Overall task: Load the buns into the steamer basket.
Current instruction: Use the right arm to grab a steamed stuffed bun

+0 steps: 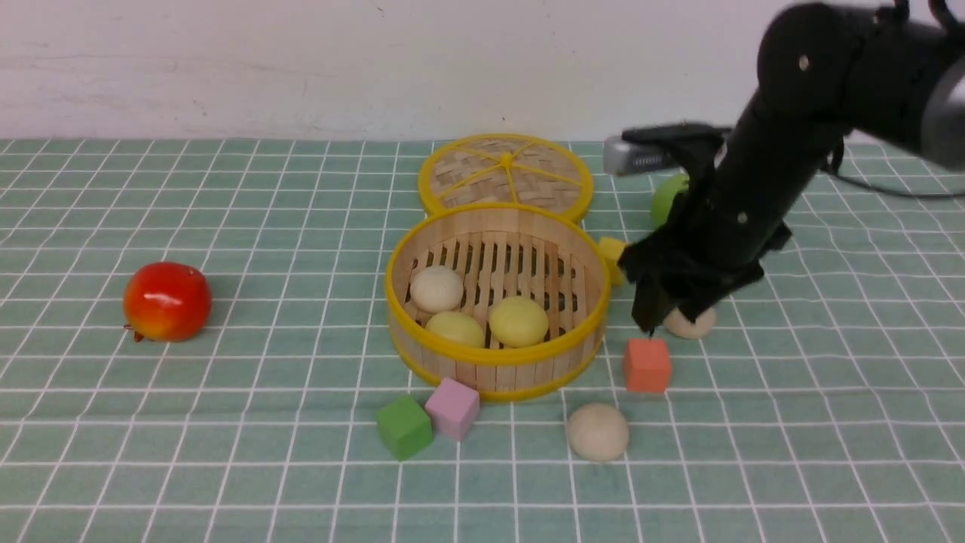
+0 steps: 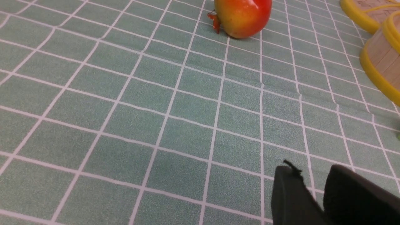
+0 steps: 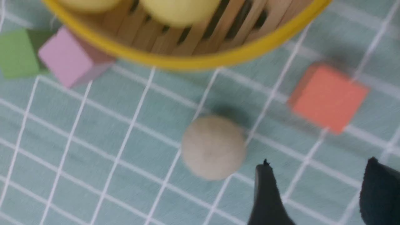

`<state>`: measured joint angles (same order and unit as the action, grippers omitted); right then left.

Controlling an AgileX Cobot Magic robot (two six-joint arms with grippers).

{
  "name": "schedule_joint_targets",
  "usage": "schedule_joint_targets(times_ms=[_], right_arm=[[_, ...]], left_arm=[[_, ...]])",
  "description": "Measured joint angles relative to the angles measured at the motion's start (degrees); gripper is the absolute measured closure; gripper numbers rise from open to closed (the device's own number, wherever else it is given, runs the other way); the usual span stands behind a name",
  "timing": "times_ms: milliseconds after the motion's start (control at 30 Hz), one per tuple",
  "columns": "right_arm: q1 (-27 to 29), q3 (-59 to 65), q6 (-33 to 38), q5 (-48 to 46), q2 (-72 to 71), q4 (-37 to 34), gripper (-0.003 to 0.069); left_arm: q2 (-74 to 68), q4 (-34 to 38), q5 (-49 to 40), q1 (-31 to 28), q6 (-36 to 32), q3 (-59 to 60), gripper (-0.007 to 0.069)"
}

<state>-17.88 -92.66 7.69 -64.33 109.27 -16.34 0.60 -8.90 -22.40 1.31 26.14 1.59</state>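
Steamer basket [image 1: 520,371] sits in the middle of the bench. Its top is open because the lid [image 1: 505,175] lies flat behind it, toward the far edge. That leaves room to drop things in from above. Three buns [image 1: 519,320] lie inside, one beige and two yellow.

Two more beige ones are out on the cloth, right of the basket. The front bun [image 1: 598,431] is close to the near edge, past the orange cube [image 1: 647,364]. The side bun [image 1: 690,323] peeks out from behind the right gripper [image 1: 671,309]. I cannot find a sixth.

The right gripper has its fingers spread wide with nothing between them, so it is ready to close around a ball. Its own camera shows the front bun just beside one finger [image 3: 265,193], so I think that one is next.

The left gripper [image 2: 315,172] hangs low over bare cloth near the red apple [image 1: 166,300], toward the left edge. It is out of the way there, since the loose buns are on the other side. Its fingers are close together and hold nothing. They are not fully closed.
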Motion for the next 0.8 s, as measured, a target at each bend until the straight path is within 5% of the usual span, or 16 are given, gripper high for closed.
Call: schedule_joint_targets(times_ms=[300,800], right_arm=[[-7.47,7.38,1.93,6.21,-1.71,2.3,0.0263],[-9.04,7.78,-1.64,9.33,1.9,2.9,0.0316]], left_arm=[[0.0,0.0,0.0,0.0,0.0,0.07,0.0449],[0.0,0.0,0.0,0.0,0.0,0.09,0.0449]])
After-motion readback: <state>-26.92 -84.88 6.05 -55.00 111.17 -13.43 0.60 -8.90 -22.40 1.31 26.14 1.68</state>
